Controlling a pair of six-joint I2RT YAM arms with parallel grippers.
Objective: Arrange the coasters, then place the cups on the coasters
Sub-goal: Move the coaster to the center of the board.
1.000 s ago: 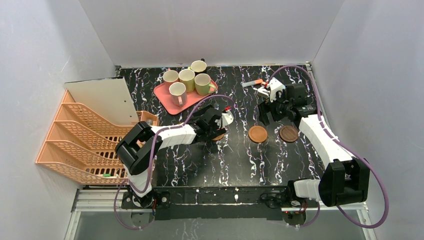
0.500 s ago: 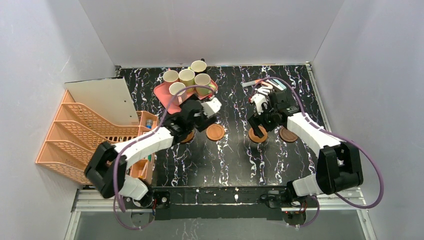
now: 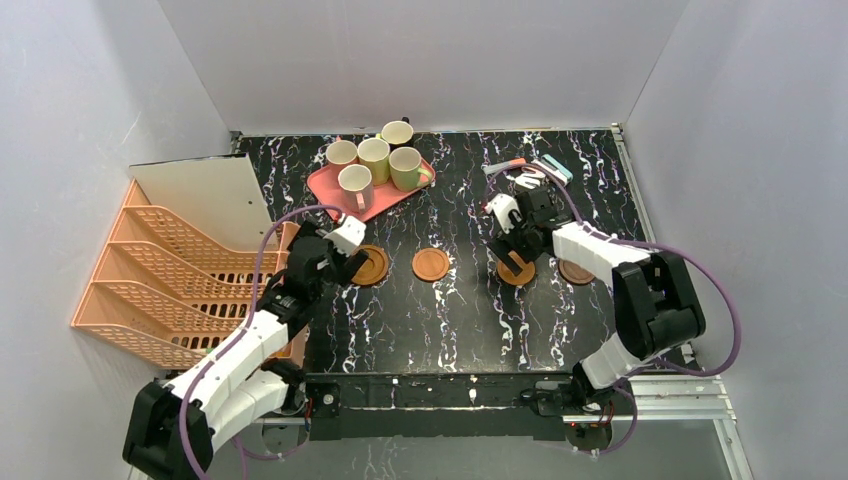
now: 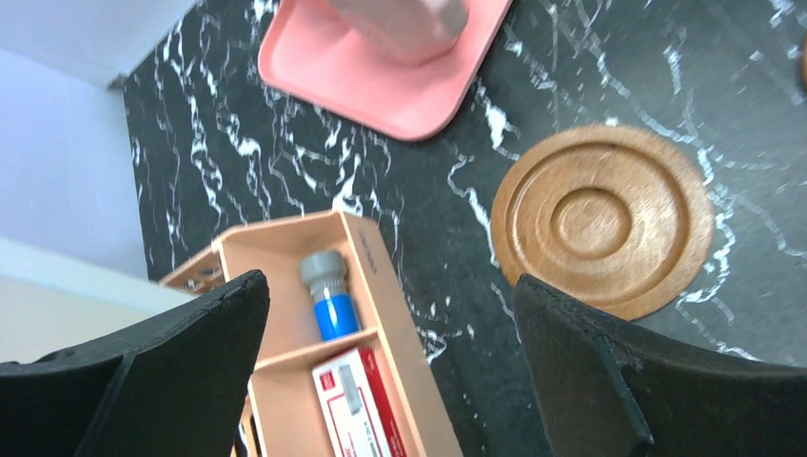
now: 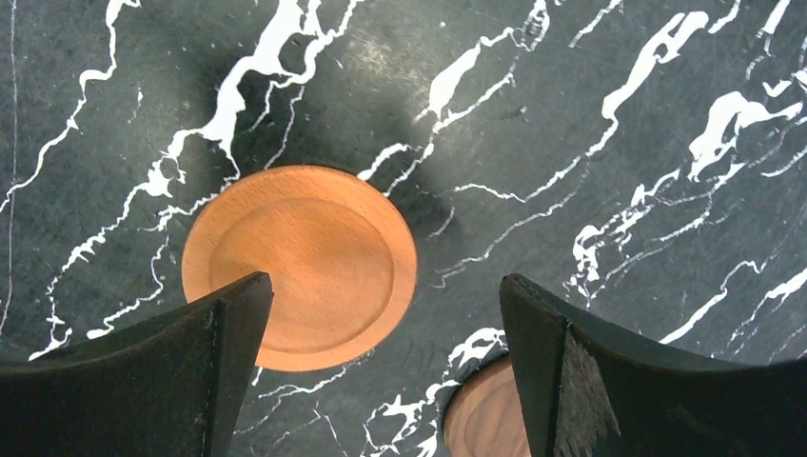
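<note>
Four coasters lie in a row on the black marble table: a ringed one (image 3: 371, 265) (image 4: 602, 221), an orange one (image 3: 431, 264), one (image 3: 516, 272) partly under my right gripper, and a dark brown one (image 3: 577, 270). Several cups (image 3: 374, 158) stand on the pink tray (image 3: 328, 186) (image 4: 381, 90) at the back. My left gripper (image 3: 349, 262) (image 4: 390, 314) is open and empty just left of the ringed coaster. My right gripper (image 3: 514, 256) (image 5: 385, 314) hovers open over the row; its view shows an orange coaster (image 5: 300, 267) and a browner one (image 5: 485, 419) low between the fingers.
An orange file rack (image 3: 165, 275) and a white board (image 3: 210, 200) fill the left side. Beside the left gripper is a small organizer box (image 4: 381, 276) holding a blue tube (image 4: 328, 290) and a red-white packet (image 4: 357, 400). Small items (image 3: 525, 170) lie at the back right.
The left arm has pulled back to the left, uncovering the two left coasters. The right gripper has come down to just above the third coaster. Both stayed open.
</note>
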